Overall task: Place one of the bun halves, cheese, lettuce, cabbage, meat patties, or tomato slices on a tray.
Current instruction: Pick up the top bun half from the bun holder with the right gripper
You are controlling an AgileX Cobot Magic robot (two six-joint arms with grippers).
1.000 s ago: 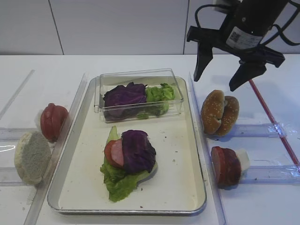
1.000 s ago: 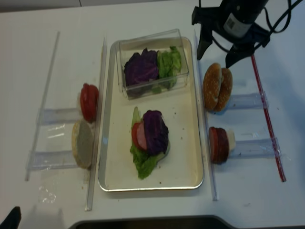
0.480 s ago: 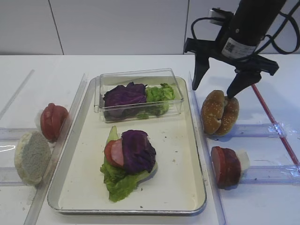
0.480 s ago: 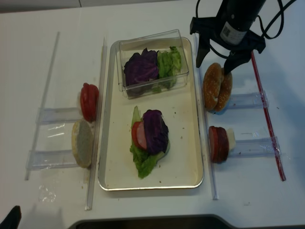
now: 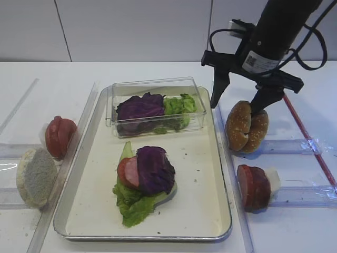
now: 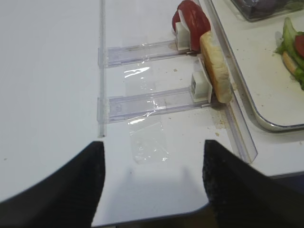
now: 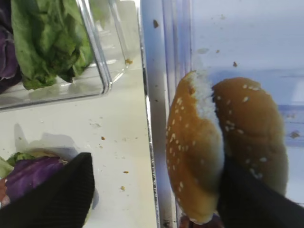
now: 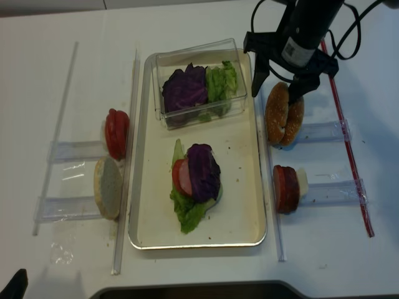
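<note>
Bright, even light; soft shadows

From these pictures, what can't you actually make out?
- Bottom of the stack on the tray: covered by lettuce and purple cabbage, both high views.
- Right gripper: wrist view shows only two dark tips; whether they touch the sesame bun is unclear.
- Left gripper: all but the tips cut off by the bottom edge.

We see the tray [image 5: 221, 174] obliquely from the front and from straight overhead; our right wrist view hugs its right rim, our left looks along its left side.
</note>
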